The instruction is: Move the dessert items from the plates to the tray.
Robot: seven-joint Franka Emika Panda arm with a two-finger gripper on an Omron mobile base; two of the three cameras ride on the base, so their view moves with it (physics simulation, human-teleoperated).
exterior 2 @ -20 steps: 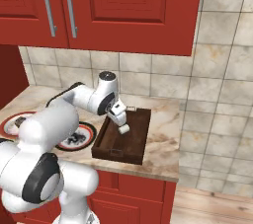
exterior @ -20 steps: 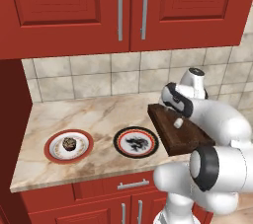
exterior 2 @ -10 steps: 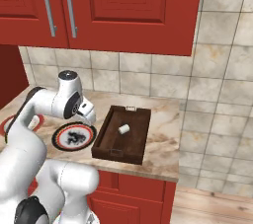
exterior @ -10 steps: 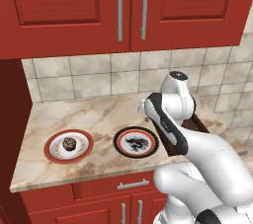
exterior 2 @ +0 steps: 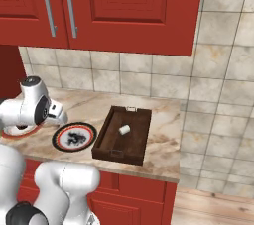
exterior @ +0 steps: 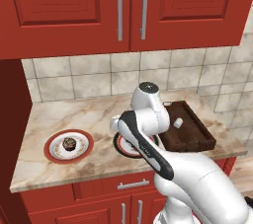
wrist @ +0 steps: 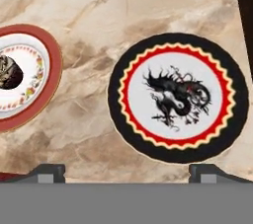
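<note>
Red cabinets hang over our marble worktop (exterior: 99,114). In the left base view our arm bends over the black-rimmed plate (exterior: 126,148); the cupcake (exterior: 69,143) sits on the red-rimmed plate (exterior: 53,155). In the right base view the marshmallow (exterior 2: 124,129) lies in the tray (exterior 2: 106,140). In the hand view our fingers (wrist: 47,170) stand wide apart, holding nothing, above the black-rimmed plate.

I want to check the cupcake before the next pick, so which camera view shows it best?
The left base view: the chocolate cupcake sits whole and unblocked in the middle of the red-rimmed plate. In the hand view the cupcake is cut off at the picture's left edge. In the right base view the arm covers most of that plate.
</note>
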